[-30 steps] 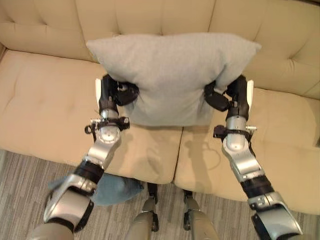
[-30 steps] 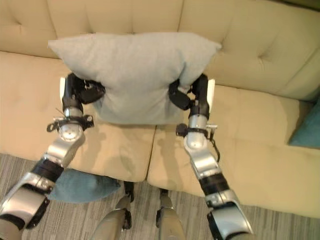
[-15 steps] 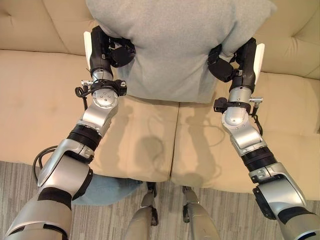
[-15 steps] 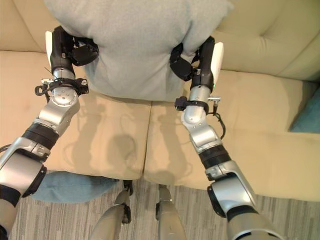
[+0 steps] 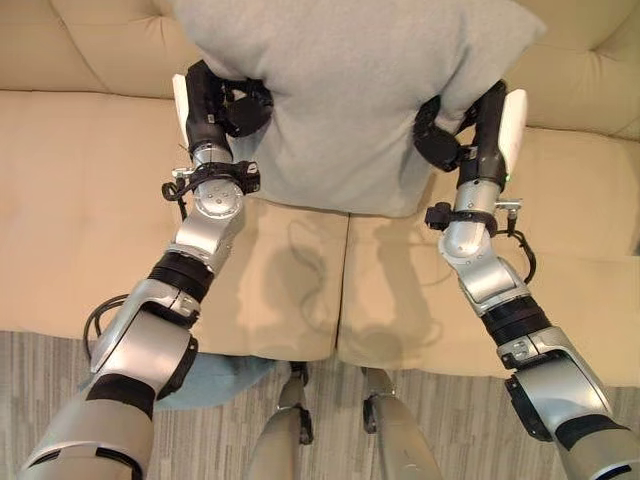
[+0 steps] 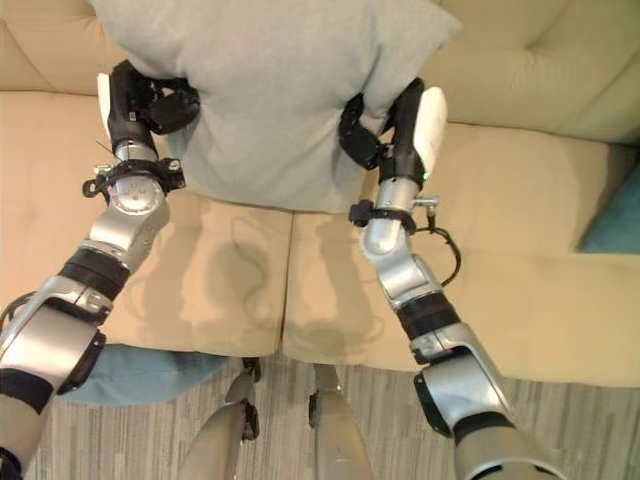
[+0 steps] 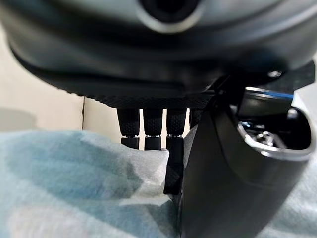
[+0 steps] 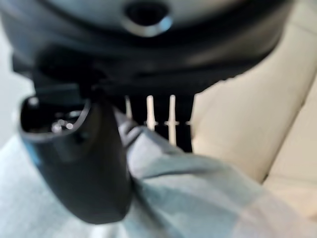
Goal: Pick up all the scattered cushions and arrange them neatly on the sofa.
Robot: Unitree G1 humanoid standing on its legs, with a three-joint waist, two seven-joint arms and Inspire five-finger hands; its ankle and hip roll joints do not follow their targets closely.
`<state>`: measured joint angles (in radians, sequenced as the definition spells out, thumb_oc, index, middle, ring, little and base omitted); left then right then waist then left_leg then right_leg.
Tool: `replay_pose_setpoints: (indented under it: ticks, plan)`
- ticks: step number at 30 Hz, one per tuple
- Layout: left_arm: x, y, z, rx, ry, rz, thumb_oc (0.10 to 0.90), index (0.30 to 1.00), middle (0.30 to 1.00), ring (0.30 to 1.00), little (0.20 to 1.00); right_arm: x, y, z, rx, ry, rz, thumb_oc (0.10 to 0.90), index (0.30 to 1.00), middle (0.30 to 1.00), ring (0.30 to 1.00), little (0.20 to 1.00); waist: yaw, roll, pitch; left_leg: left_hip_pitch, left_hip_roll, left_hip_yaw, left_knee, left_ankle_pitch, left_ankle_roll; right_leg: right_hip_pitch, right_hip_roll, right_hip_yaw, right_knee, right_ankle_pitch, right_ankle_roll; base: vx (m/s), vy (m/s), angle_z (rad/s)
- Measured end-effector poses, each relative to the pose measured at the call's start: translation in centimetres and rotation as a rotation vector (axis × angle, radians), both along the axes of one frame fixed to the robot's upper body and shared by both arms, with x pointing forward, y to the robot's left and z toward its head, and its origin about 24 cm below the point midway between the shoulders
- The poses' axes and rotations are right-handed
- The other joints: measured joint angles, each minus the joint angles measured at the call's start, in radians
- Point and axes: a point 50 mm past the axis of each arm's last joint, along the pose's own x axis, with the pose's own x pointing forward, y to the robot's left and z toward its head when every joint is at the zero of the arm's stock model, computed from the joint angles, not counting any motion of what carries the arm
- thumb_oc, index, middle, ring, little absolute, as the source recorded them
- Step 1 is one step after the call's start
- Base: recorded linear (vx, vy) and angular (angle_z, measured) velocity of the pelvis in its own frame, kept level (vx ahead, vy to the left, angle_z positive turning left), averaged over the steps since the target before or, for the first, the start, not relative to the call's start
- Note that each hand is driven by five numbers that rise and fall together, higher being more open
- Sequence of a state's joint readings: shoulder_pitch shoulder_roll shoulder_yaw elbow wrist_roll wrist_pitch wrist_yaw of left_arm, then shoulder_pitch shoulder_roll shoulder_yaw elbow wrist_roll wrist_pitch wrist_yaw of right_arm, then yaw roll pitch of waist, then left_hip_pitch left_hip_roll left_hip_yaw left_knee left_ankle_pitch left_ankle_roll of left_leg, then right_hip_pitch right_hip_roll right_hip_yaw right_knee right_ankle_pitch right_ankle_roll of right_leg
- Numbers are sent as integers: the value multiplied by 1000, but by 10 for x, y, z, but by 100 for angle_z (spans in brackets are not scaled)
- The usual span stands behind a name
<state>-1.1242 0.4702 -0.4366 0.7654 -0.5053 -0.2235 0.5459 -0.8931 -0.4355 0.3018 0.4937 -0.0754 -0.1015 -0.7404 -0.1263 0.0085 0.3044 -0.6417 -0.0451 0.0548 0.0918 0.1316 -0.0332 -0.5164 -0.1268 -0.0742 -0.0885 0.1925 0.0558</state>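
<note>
Grey cushion (image 5: 350, 95) is held up btwn both hands, over the sofa (image 5: 80, 200) seat and in front of the backrest, roughly centred above the seam btwn the two seat cushions. Its lower edge hangs just above the seat; can't tell if it touches.

Left hand (image 5: 222, 105) clamps the cushion's left side: thumb on the near face, fingers (image 7: 151, 130) behind the fabric, w/ the cloth bunched btwn them in the left wrist view. Right hand (image 5: 452, 135) does the same on the right side, thumb (image 8: 94, 163) pressed into the fabric, fingers on the far side, cloth pinched btwn.

A blue cushion (image 6: 140, 372) lies on the floor (image 5: 460, 420) at the sofa's front edge, partly under the left arm. A teal cushion (image 6: 615, 215) sits at the sofa's right end, only its edge in view.
</note>
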Motion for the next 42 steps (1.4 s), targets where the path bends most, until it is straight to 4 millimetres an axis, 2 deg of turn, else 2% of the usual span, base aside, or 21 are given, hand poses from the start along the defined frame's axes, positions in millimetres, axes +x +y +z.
replay_pose_setpoints:
  ticks: [1,2,3,5,8,12,16,18,19,20,24,25,26,27,28,30,33,35,36,37,42]
  plan:
    - [0,-1,0,1,-6,2,800,900,900,900,900,0,0,1,19,-9,-11,800,900,900,900,900,0,1,-1,15,9,2,-140,40,15,-10,9,0,0,0,0,-3,-19,-7]
    - [0,0,1,3,-10,8,800,900,900,900,900,0,2,3,19,-13,-10,800,900,900,900,900,12,14,4,20,41,4,-181,149,25,-10,41,2,0,-3,4,-10,-23,-58]
    - [-1,4,5,21,-19,23,800,900,900,900,900,0,4,5,10,-21,-11,800,900,900,900,900,25,15,5,28,72,0,-181,178,28,-11,65,11,0,-9,11,-10,-27,-50]
    - [-1,2,10,63,-32,19,800,900,900,900,900,0,-4,6,3,-24,-57,800,900,900,900,900,7,15,5,26,56,-10,-181,178,29,-12,51,-2,5,-12,15,-3,-16,-5]
    - [0,2,9,117,-25,11,800,900,900,900,900,1,-7,5,-3,-11,-73,800,900,900,900,900,8,15,5,40,43,-11,-181,178,28,-19,34,-2,41,-35,45,3,-17,1]
    - [-3,19,11,265,-19,36,800,900,900,900,900,-3,-30,4,-69,-10,-137,800,900,900,900,900,24,18,7,42,29,-11,-181,178,28,5,27,-6,5,-33,45,5,-17,4]
    - [-5,41,-6,292,41,77,800,900,900,900,900,-9,-60,-1,-79,14,-211,800,900,900,900,900,38,26,9,51,34,-12,-181,173,22,16,34,-12,1,-32,45,-9,-14,0]
    - [-13,65,-32,234,94,121,800,900,900,900,900,-17,-89,-10,-47,31,-285,800,900,900,900,900,43,27,9,56,43,-15,-181,145,-13,21,41,-13,-1,-33,47,26,-27,-5]
    - [-16,72,-40,212,113,137,800,900,900,900,900,-21,-100,-15,-36,49,-323,800,900,900,900,900,44,27,9,56,43,-18,-181,145,-13,23,42,-16,-1,-33,47,37,-33,8]
    - [-21,84,-57,179,160,164,800,900,900,900,900,-27,-124,-31,8,110,-401,800,900,900,900,900,42,27,9,57,43,-27,-181,145,-13,27,42,-28,-1,-33,47,-1,-32,13]
    - [-45,102,-97,99,215,186,800,900,900,900,900,-52,-158,-78,93,247,-499,800,900,900,900,900,47,27,9,68,43,-38,-181,145,-13,46,44,-41,-1,-35,50,44,-38,10]
    - [-59,102,-119,55,248,181,800,900,900,900,900,-67,-167,-103,91,330,-522,800,900,900,900,900,60,28,10,89,43,-39,-181,140,-10,68,44,-44,-1,-40,55,46,-39,4]
    - [-68,101,-132,14,260,177,800,900,900,900,900,-75,-168,-117,93,375,-518,800,900,900,900,900,62,29,10,103,43,-39,-181,139,-11,83,43,-46,-1,-44,58,66,-37,8]
    - [-84,97,-154,-43,293,173,800,900,900,900,900,-89,-164,-140,104,442,-504,800,900,900,900,900,61,29,10,138,42,-43,-181,135,-14,120,42,-53,-2,-52,58,86,-42,10]
    - [-88,95,-164,-56,320,169,800,900,900,900,900,-93,-162,-149,99,475,-493,800,900,900,900,900,61,29,10,159,43,-45,-181,126,-21,141,43,-56,-2,-60,54,86,-42,6]
    - [-98,90,-180,-84,354,152,800,900,900,900,900,-101,-156,-161,84,521,-463,800,900,900,900,900,61,37,5,194,53,-50,-182,84,-26,176,53,-58,-2,-71,59,62,-52,-2]
    - [-122,73,-201,-124,391,82,800,900,900,900,900,-122,-145,-168,22,540,-395,800,900,900,900,900,60,40,3,242,52,-56,-182,75,-32,228,53,-63,-2,-73,54,91,-71,7]
    - [-143,65,-229,-102,493,22,800,900,900,900,900,-140,-138,-188,-36,648,-332,800,900,900,900,900,58,42,0,311,48,-69,-182,59,-20,306,50,-84,-2,-92,52,50,-51,18]
    - [-148,63,-235,-98,518,12,800,900,900,900,900,-143,-137,-192,-40,669,-315,800,900,900,900,900,57,42,-10,323,48,-70,-182,55,-16,319,51,-85,-2,-97,52,32,-71,19]
    - [-160,63,-248,-81,581,3,800,900,900,900,900,-152,-135,-203,-60,732,-293,800,900,900,900,900,61,44,-44,327,48,-74,-182,50,-17,325,51,-90,-2,-107,49,15,-46,12]
    - [-195,61,-291,-47,783,-1,800,900,900,900,900,-177,-123,-244,-93,945,-198,800,900,900,900,900,65,46,-65,408,43,-110,-182,44,-24,428,53,-128,-2,-128,41,41,-83,26]
